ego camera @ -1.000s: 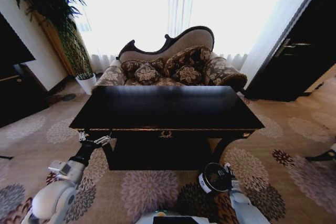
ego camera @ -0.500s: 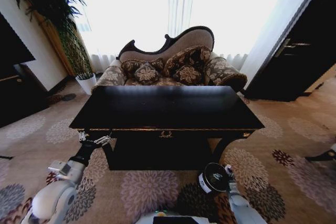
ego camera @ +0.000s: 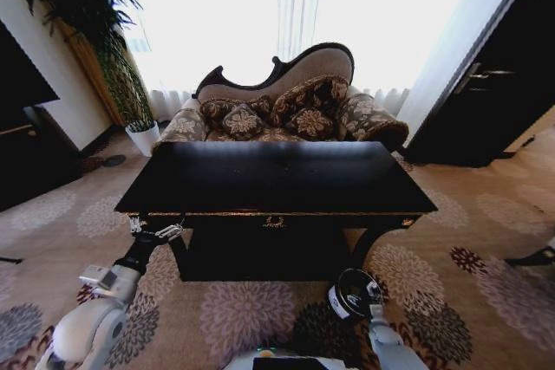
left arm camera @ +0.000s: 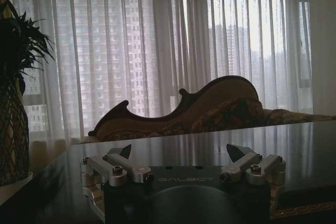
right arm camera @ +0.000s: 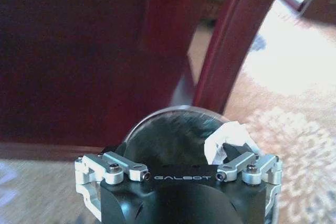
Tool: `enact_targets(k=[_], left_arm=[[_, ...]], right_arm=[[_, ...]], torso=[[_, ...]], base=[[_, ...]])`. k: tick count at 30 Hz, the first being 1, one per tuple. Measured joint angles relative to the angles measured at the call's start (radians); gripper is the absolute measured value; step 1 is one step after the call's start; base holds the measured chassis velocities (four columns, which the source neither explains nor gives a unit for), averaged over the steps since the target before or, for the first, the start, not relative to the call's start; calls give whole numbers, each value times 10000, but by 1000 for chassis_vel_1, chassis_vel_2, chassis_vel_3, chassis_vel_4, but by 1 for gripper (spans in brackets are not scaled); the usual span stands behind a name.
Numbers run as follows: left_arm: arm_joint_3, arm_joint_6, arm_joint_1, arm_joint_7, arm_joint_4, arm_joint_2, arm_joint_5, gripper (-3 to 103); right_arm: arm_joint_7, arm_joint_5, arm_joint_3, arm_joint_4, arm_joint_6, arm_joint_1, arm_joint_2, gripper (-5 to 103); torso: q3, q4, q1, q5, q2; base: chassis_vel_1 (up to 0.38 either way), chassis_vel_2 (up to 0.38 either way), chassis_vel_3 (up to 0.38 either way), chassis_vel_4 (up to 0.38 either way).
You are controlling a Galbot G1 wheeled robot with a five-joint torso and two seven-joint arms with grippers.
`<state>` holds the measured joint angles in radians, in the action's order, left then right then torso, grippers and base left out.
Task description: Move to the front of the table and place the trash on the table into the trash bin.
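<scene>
**Release over the bin: right arm at work, left arm waiting**

Head view: The robot is standing squarely before the black counter (ego camera: 276,178), whose glossy top is showing no litter from this angle. The trash bin (ego camera: 354,293) is sitting on the carpet just off the counter's front right leg, a small black cylinder with a white label on its side, mouth facing up. The right gripper (ego camera: 373,294) is hanging at the bin's rim. The left gripper (ego camera: 156,232) is idling at the counter's front left corner.

Left wrist view: The left gripper (left arm camera: 178,157) is looking along the counter's reflective top toward the sofa (left arm camera: 210,111), its fingers (left arm camera: 239,153) spread wide with nothing between them.

Right wrist view: The right gripper (right arm camera: 176,156) is sitting directly above the bin's round opening (right arm camera: 173,129), with the counter's dark leg (right arm camera: 233,35) behind. A white paper wad (right arm camera: 228,135), crumpled and light, is resting against one of the fingers (right arm camera: 236,158); the fingers are standing apart. Whether the wad is lying loose on the bin's edge or clinging to the finger is hard to say, the gripper body hiding its underside.

Assessment: The step in hand appears to be dropping the wad. Doing it well calls for keeping the gripper centred over the opening, since the wad is sitting toward the rim and could tip outside. Paper this light may stick to a finger, so a clean fall should be confirmed before lifting.
</scene>
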<state>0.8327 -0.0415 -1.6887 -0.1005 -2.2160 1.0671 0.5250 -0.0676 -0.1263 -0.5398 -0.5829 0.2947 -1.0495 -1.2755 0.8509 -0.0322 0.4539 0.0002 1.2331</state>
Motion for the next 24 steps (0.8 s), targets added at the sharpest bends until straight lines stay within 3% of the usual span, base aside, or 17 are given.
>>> enact_targets(k=[2,4,6,7,9,13,18,22,24], left_arm=[[0,0,0,0,0,0,0,100],[1,0,0,0,0,0,0,100],[-1,1,0,-1,1,0,0,100],[0,1,0,0,0,0,0,100],[-1,1,0,0,0,0,0,100],[0,0,0,-2,0,0,0,100],[0,0,0,-2,0,0,0,100],[0,0,0,-1,0,0,0,100],[0,0,0,-1,0,0,0,100]], right_arm=[[-13,-265,111,-124,-230,-52,19,100],[-109,180,50,13,-75,6,25,100],[-130,-377,196,-242,-381,-97,22,100],[-127,-63,81,-36,-254,-28,-17,100],[-150,-693,170,-177,-512,-53,-33,100],[-293,-926,163,-210,-395,-61,-60,100],[-622,-1386,167,-482,70,-374,-50,100],[-1294,-2021,71,-1058,1355,-1216,10,100],[-1373,-2188,39,-1276,1555,-1483,8,100]], torso=[[0,-1,0,-5,0],[-1,-6,-1,-2,1],[-1,-3,0,-11,1],[0,-4,-1,9,0],[0,-4,1,-11,0],[0,0,0,-2,0],[0,-2,0,-3,1],[-1,-1,0,-5,0],[-1,-3,0,-4,0]], base=[[0,0,0,0],[0,0,0,0],[0,0,0,0],[0,0,0,0],[0,0,0,0],[0,0,0,0],[0,0,0,0],[0,0,0,0],[0,0,0,0]])
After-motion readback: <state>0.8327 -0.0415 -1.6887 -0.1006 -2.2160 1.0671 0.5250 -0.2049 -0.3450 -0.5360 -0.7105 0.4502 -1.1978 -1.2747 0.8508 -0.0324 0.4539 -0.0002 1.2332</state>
